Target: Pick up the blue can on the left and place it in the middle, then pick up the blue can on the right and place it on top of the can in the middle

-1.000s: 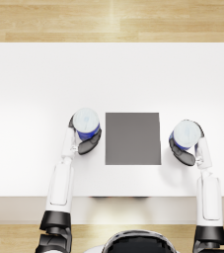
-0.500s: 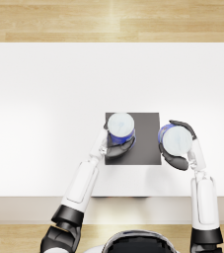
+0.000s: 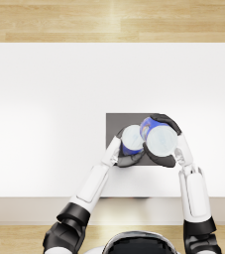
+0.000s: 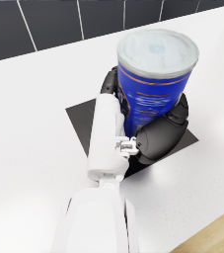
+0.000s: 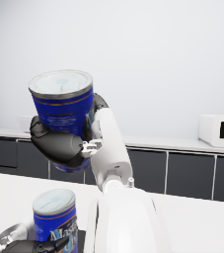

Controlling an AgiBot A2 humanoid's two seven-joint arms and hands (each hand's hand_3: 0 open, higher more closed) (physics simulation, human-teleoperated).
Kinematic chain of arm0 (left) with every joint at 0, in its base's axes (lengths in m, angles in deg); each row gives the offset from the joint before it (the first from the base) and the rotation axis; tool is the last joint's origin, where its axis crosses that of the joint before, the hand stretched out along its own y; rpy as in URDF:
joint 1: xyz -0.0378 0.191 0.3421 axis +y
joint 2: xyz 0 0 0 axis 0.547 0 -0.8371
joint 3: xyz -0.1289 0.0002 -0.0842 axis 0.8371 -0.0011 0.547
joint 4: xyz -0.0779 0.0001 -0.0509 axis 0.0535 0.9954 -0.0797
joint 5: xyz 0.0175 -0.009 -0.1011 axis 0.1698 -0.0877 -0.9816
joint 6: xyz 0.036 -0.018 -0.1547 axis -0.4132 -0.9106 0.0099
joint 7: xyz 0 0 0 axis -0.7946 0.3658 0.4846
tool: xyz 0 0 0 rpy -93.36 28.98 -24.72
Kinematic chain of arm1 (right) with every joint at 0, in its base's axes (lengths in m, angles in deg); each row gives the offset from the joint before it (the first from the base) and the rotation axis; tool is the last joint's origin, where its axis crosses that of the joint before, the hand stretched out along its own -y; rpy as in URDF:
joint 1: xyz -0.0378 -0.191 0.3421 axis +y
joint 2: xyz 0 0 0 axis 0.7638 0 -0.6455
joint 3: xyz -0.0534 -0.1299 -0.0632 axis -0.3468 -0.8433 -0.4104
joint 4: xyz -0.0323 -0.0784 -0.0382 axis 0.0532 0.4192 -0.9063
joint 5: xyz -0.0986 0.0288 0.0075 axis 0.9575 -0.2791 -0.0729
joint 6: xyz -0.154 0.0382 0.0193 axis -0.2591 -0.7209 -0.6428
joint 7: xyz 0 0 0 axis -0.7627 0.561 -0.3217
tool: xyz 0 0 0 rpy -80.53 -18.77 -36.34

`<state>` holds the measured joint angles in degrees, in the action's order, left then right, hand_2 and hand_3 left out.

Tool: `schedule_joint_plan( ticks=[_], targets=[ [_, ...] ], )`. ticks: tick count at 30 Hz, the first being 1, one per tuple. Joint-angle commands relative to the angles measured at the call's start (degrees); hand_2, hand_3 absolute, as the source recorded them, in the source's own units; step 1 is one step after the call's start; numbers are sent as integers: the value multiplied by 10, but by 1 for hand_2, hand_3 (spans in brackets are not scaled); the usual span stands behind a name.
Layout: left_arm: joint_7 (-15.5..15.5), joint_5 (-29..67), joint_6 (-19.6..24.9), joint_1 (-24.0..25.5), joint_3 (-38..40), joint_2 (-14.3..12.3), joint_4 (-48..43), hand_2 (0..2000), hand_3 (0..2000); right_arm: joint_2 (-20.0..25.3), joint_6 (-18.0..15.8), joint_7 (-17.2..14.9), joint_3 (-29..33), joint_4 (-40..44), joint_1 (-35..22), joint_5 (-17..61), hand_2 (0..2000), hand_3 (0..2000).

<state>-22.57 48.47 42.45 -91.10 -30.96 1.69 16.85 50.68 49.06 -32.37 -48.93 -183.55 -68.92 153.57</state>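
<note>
A: Where are the two blue cans?

B: The left can [image 3: 132, 139] stands on the dark mat [image 3: 115, 123] at the middle of the frame, on the white desk [image 3: 44, 109]; the left hand [image 3: 129, 158] wraps it, fingers [image 4: 159, 139] closed round its lower side. Both cans keep their lids on, so their contents cannot be seen.

A: And the other?

B: The right hand [image 3: 162, 158] grips the right can [image 3: 158, 137], tilted, just beside the first; the head view and the right wrist view show it lifted above the left one; its fingers [image 5: 56, 142] curl under the base.
</note>
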Motion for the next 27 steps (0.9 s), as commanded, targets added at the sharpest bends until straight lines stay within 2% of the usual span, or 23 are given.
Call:
schedule_joint_plan(
  ticks=[1, 2, 3, 4, 5, 7, 8, 11, 12, 13, 15, 16, 18, 20, 23, 27],
  targets=[
    [0, 0, 2, -19, 17, -15, 32, 2000, 1520, 18, 1, 0, -25, 7, -41, 0, 2000, 1520],
    [-1, 0, 3, -38, -42, 6, 38, 2000, 1520, 22, 0, 0, -31, 11, -46, 0, 2000, 1520],
    [-1, 0, 4, -25, 6, -14, 46, 2000, 1520, 26, -1, 0, -39, 15, -53, 0, 2000, 1520],
    [-1, 0, 5, -24, 9, -15, 46, 639, 1193, 30, -2, 0, -45, 20, -57, 0, 2000, 1520],
    [-2, 0, 9, -19, 9, -13, 37, 0, 867, 32, -2, 0, -50, 21, -59, 0, 2000, 1520],
    [-1, 0, -1, -6, 15, -8, 12, 0, 213, 37, -2, -1, -58, 33, -65, 0, 2000, 1520],
    [-1, 0, -8, 3, 20, -3, -10, 0, 0, 38, -3, -1, -64, 42, -64, 0, 2000, 1520],
    [8, 0, -18, 51, 36, 24, -114, 0, 0, 41, -1, -1, -73, 53, -63, 0, 2000, 1520],
    [62, 0, -20, 67, 47, 33, -154, 0, 0, 42, -1, -1, -72, 53, -62, 0, 2000, 1520],
    [101, 0, -21, 82, 56, 42, -185, 0, 0, 43, 9, -10, -75, 58, -62, 0, 2000, 1520],
    [148, 0, -23, 109, 80, 56, -251, 0, 0, 47, 94, -69, -75, 61, -64, 0, 2000, 1520],
    [163, 0, -23, 121, 94, 62, -278, 0, 0, 48, 111, -93, -79, 67, -64, 0, 2000, 1520],
    [180, 0, -24, 151, 131, 78, -344, 0, 0, 48, 133, -123, -78, 75, -61, 0, 2000, 1520],
    [189, 0, -24, 172, 164, 87, -393, 0, 0, 50, 144, -139, -91, 85, -59, 0, 2000, 1520],
    [195, 0, -24, 194, 205, 94, -437, 0, 0, 49, 153, -149, -101, 101, -51, 0, 2000, 1520],
    [198, 0, -25, 200, 231, 91, -453, 0, 0, 47, 160, -154, -108, 112, -36, 0, 2000, 1520]
  ],
)
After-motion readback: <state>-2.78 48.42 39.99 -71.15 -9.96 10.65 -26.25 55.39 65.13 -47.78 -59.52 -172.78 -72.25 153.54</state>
